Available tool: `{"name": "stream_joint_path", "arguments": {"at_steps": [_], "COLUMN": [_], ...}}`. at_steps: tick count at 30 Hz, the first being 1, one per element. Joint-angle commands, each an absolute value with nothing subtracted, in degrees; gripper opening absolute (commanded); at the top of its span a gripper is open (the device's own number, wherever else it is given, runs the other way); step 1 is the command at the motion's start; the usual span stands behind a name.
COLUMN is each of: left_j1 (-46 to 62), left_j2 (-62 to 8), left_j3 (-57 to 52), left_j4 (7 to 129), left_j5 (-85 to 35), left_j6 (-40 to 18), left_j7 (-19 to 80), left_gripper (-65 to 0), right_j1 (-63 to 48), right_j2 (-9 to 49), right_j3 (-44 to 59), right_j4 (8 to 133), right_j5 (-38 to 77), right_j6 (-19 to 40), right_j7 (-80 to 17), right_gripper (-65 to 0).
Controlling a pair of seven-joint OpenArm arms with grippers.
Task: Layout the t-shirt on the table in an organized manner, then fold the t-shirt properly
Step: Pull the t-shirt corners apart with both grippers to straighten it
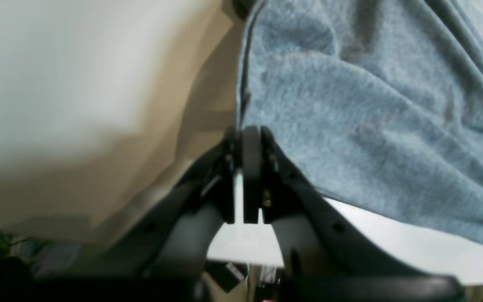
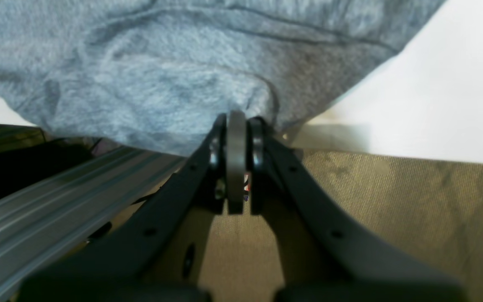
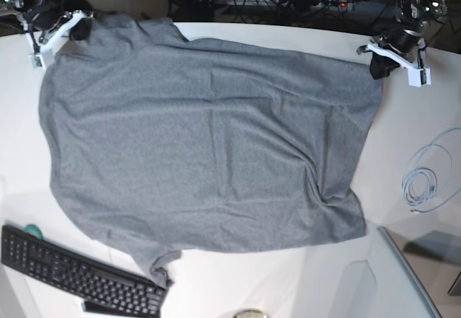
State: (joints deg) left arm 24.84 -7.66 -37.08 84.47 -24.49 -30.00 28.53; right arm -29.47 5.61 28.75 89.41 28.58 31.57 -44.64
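The t-shirt (image 3: pixel 205 145) lies spread on the table (image 3: pixel 403 138), filling most of the middle of the base view, with two corners reaching toward 11 and 1 o'clock at the table's far edge. The left gripper (image 1: pixel 250 138), at 1 o'clock in the base view, has its jaws pressed together on the cloth's edge, as its wrist view shows. The right gripper (image 2: pixel 236 121), at 11 o'clock, is likewise clamped, with a small pucker of cloth drawn up between its jaws. The shirt looks light, soft and limp: it should drape and wrinkle instead of holding a shape, slide easily on the smooth top, and stretch if pulled unevenly, so I judge it best held at corners and hemmed edges, with both pulled evenly. Its long axis seems to run from 12 to 6 o'clock, a little tilted. What looks like a sleeve sticks out near 7 o'clock beside a keyboard (image 3: pixel 75 271), which suggests the neck end points to the near side and the pinched corners belong to the hem; the neck itself I cannot see. Folds remain toward 4 o'clock, so laying out looks unfinished.
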Motion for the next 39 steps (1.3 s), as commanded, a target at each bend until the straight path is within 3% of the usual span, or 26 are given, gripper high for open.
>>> {"name": "stream_joint_path", "arguments": {"at_steps": [1,11,16,39], "left_j1": [25.8,32.0,32.7,40.6], "left_j2": [-8.1,-4.3,-3.6,-2.0], "left_j3": [-37.4,-44.0,-46.9,-47.3], "left_j4": [86.1,92.4,95.0,102.4], "left_j5": [-25.5,-25.1,-25.4,-25.6], "left_j6": [-30.1,-30.0,-30.1,-30.4], "left_j7": [27.6,28.2,36.1,39.0], "left_gripper": [-65.0,-65.0,-65.0,-65.0], "right_j1": [-29.8,-30.1,-30.9,-31.7], "right_j2": [6.3,6.4,6.4,7.3], "right_j3": [29.1,31.7,33.3,33.4], "right_j4": [90.5,92.0,96.7,97.2], "right_j5": [29.4,29.4,29.4,29.4], "right_j6": [32.0,32.0,32.0,32.0], "right_j7": [-44.0,-44.3,-47.7,-47.8], "right_gripper": [-64.4,-64.4,-64.4,-64.5]}}
